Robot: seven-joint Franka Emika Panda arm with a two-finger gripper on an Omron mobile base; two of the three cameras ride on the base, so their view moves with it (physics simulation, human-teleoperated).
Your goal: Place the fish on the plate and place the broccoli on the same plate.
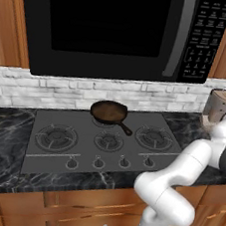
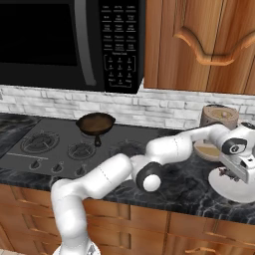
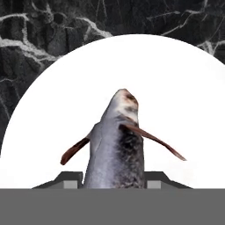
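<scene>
where clamped, slim silvery fish [image 3: 115,149]

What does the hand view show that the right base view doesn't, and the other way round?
Hand view: the fish clamped in the gripper, above the white plate. Right base view: the frying pan on the stove, the microwave and a coffee machine. Both: the white plate and the black marble counter.

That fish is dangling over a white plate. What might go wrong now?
The fish is held roughly level, pinched in the gripper, so it may slip early or flop sideways when released. It hangs over the white plate, while a coffee machine sits just beside it.
</scene>
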